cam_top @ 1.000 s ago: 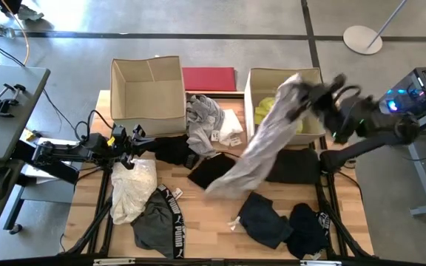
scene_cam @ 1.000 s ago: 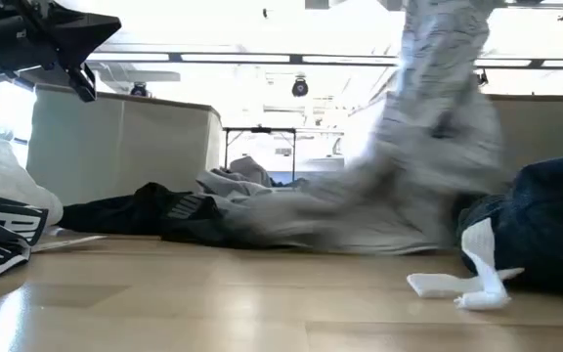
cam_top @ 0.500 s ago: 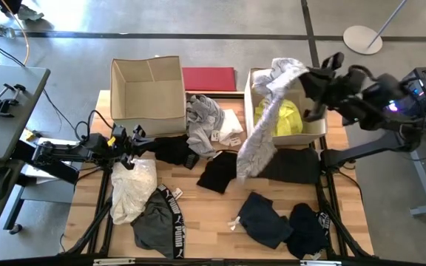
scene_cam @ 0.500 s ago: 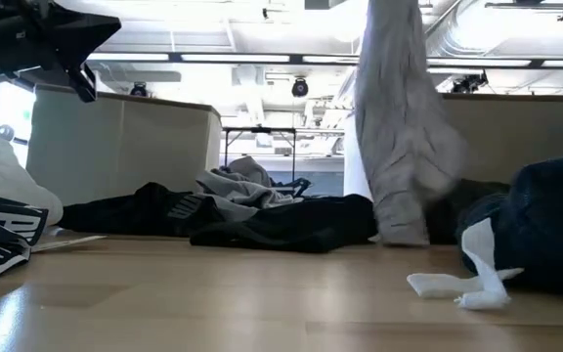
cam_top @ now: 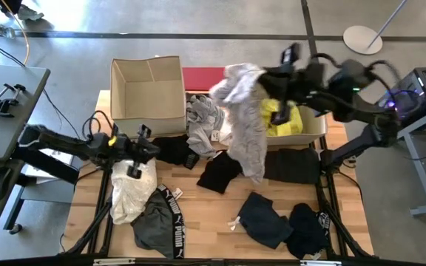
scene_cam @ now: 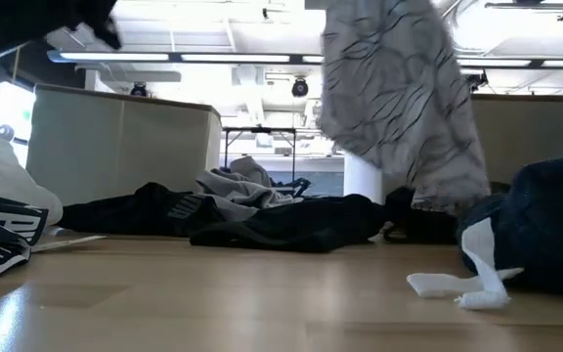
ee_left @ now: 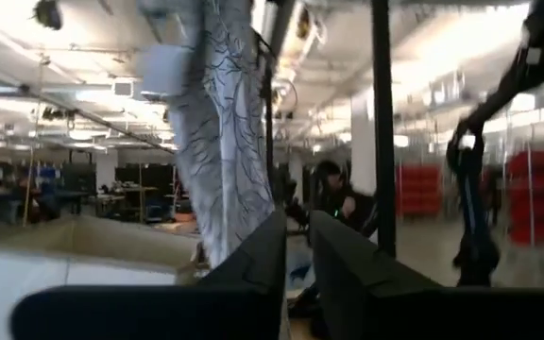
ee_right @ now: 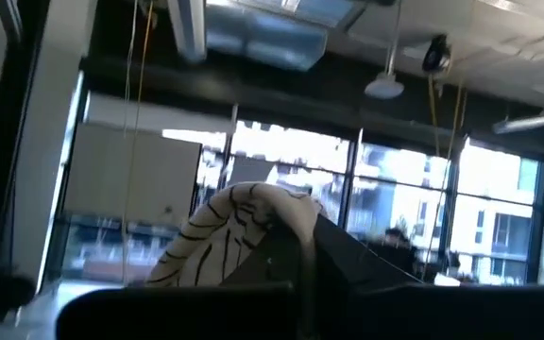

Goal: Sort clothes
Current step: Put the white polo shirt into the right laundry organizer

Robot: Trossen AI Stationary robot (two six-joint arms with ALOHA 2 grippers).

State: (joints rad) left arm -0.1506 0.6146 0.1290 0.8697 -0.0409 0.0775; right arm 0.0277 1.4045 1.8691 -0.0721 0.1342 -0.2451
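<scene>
My right gripper (cam_top: pixel 266 80) is shut on a black-and-white print garment (cam_top: pixel 244 122), held high between the two tan boxes; the garment also shows in the low view (scene_cam: pixel 389 108). My left gripper (cam_top: pixel 156 148) hovers over the table's left half above a black garment (cam_top: pixel 172 151). Its fingers (ee_left: pixel 297 227) stand a narrow gap apart and hold nothing. A cream-white garment (cam_top: pixel 132 188) and a grey PUMA garment (cam_top: pixel 157 222) lie near the front left. A neon yellow garment (cam_top: pixel 285 120) lies in the right box. My right gripper pinches an upper fold of the print garment (ee_right: pixel 253 212) between its two fingers, which point toward the table's left. The cloth bunches over the fingertips. The rest hangs slack below, its lower end (cam_top: pixel 256 174) clear of the table.
The left box (cam_top: pixel 146 63) stands at the back left, the right box (cam_top: pixel 313 133) at the back right, and a flat red board (cam_top: pixel 207 77) lies between them. A grey garment (cam_top: pixel 202 118) and several black garments (cam_top: pixel 220 171) (cam_top: pixel 265 218) (cam_top: pixel 305 229) lie across the middle and front right.
My right gripper has swung from over the right box toward the table's left, carrying the print garment. The garment's trailing end has lifted off the table and now hangs free. My left gripper has gone a little toward the table's right and up.
</scene>
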